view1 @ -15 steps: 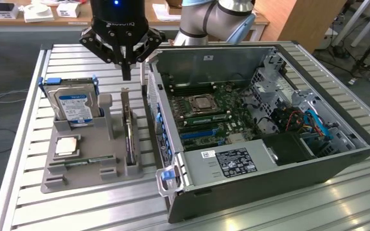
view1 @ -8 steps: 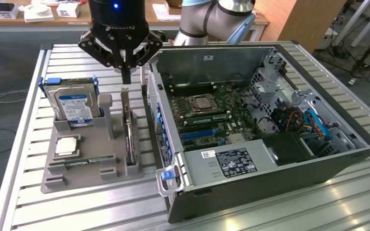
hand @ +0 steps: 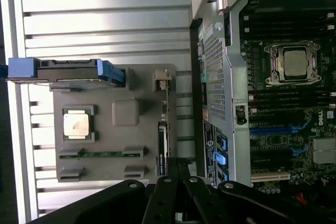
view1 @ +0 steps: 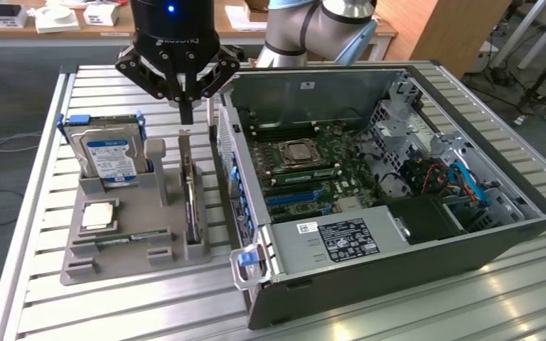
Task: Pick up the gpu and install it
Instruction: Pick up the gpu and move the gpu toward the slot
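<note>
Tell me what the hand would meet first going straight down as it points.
Probably the top edge of the gpu, upright in the gray holder beneath the hand; depth is uncertain.

Gpu (view1: 190, 199): dark thin card, seemingly on edge in grey holder (view1: 145, 217).

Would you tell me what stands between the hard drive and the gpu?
In the exterior view, a grey post stands between the hard drive and the gpu.
</note>
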`<state>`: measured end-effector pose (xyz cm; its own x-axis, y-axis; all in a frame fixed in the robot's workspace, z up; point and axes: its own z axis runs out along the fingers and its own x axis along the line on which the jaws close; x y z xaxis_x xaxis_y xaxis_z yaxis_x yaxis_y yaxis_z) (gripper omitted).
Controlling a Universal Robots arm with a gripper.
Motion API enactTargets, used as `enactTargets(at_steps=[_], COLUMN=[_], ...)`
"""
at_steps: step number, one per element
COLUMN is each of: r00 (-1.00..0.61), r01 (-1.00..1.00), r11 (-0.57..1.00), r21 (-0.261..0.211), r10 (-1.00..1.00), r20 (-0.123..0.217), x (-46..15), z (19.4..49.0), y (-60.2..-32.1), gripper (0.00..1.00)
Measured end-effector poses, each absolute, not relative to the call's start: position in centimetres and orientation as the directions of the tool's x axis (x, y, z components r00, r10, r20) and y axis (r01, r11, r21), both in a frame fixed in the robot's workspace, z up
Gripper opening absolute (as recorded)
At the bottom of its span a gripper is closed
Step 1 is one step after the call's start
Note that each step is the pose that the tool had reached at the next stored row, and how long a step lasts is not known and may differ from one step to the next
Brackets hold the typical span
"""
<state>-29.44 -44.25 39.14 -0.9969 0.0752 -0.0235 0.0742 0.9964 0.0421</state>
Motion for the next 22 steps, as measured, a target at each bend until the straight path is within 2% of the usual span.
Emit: enactTargets(at_steps=[6, 8, 9, 10, 11, 12, 22], r00=[-0.997, -0.997, -0.997, -0.997, -0.997, -0.997, -0.997], r01=[0.074, 0.074, 0.074, 0.074, 0.074, 0.074, 0.074], r11=[0.996, 0.996, 0.996, 0.996, 0.996, 0.996, 0.996], r21=[0.042, 0.042, 0.042, 0.042, 0.042, 0.042, 0.042], r10=[0.075, 0.075, 0.075, 0.075, 0.075, 0.075, 0.075], r20=[-0.024, -0.023, -0.024, -0.024, -0.023, -0.024, -0.024], x=[-29.44, -29.44, -29.43, -29.44, -29.44, -29.43, -29.44], z=[39.14, 39.14, 39.14, 39.14, 39.14, 39.14, 38.28], y=[-44.25, -44.25, -44.25, -44.25, -44.25, -44.25, -44.25], gripper=[0.11, 0.23, 0.23, 0.29, 0.29, 0.36, 0.36])
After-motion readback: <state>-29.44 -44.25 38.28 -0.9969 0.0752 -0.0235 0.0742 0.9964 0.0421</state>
